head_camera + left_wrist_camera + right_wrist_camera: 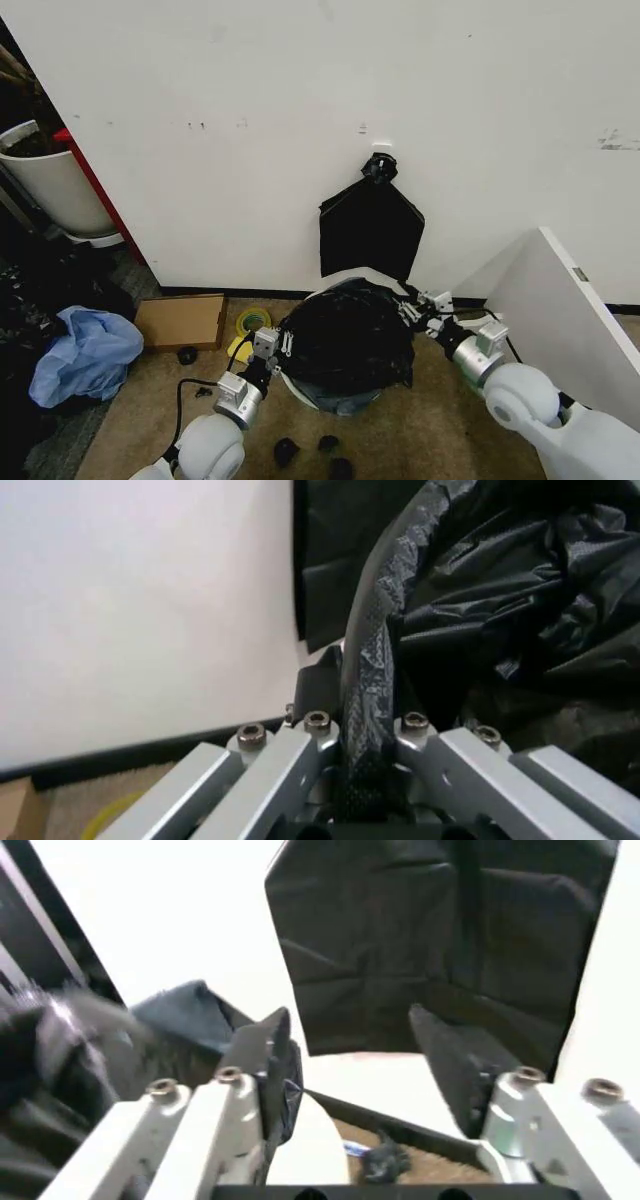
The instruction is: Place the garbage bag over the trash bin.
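A: The garbage bag (345,338) lay draped over the trash bin (335,400), black and billowy, covering its top and most of its sides; only pale strips of the bin showed at the bag's back edge and front left, on the floor close to the wall.

B: And the pincers?

A: The left pincer (270,345) was pressed together on a twisted strip of the bag's edge, at the side of the bin toward the cardboard box. In the left wrist view that strip (372,675) ran straight down between the closed fingers (300,757). The right pincer (418,305) was at the bin's opposite side, beside the bag near the wall. Its fingers (272,1065) were spread, and whether they touched the bag I couldn't tell.

B: What surrounded the bin?

A: On the wall right above it hung a flat black bundle of bags (370,232), pinched to a point at a hook. Beside the bin, on the left pincer's side, lay a roll of yellow tape (252,322), then a cardboard box (182,320), and farther out a crumpled blue bag (88,352). A large white tub (55,185) stood farthest off that way. A few small black scraps (310,448) lay on the floor in front of the bin. A white board (560,300) leaned on the right pincer's side.
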Motion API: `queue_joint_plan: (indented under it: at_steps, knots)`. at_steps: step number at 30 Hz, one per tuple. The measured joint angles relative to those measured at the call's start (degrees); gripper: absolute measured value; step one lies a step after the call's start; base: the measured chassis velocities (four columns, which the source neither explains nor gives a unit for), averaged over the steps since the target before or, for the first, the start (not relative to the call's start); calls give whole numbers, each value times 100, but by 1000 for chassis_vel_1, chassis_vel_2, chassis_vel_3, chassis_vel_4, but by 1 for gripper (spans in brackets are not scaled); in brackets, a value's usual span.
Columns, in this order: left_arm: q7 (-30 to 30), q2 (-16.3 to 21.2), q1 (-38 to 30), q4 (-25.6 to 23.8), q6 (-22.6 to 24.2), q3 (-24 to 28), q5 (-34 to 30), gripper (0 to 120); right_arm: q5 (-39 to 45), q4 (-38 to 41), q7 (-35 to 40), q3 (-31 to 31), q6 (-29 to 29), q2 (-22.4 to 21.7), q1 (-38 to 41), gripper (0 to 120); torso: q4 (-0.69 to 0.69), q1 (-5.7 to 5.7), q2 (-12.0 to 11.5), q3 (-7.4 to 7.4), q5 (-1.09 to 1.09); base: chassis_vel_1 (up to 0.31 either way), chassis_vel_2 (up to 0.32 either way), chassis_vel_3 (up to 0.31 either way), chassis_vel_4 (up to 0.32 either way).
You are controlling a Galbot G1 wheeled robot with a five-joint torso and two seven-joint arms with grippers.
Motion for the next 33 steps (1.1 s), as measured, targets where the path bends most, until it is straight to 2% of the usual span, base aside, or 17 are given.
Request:
queue_joint_plan:
  at_steps: [3,9,10,14,21,30,33]
  knots:
    - [-101,-38,130,-65,116,-179,-248,1,390,153,-35,114,-177,7,-11,59,2,0,0,0,1,0,0,0,0]
    - [-388,-195,347,-291,420,-330,-1145,1,1704,715,67,491,-868,200,-425,85,6,0,0,0,1,0,0,0,0]
    - [-388,-195,347,-291,420,-330,-1145,1,1704,715,67,491,-868,200,-425,85,6,0,0,0,1,0,0,0,0]
    - [-508,-208,277,-381,558,-347,-1642,1,2039,879,12,1081,-1043,436,-1156,98,0,0,0,0,1,0,0,0,0]
    - [-565,-164,247,-365,583,-370,-1735,1,1984,1056,-54,1585,-1029,721,-1803,100,2,0,0,0,0,0,0,0,0]
    - [-568,-175,221,-353,581,-364,-1704,1,1321,1249,-52,1386,-948,950,-2006,100,2,0,0,0,0,0,0,0,0]
    - [-568,-162,240,-389,578,-366,-1687,1,1108,1327,55,1248,-905,1008,-2006,90,2,0,0,0,0,0,0,0,0]
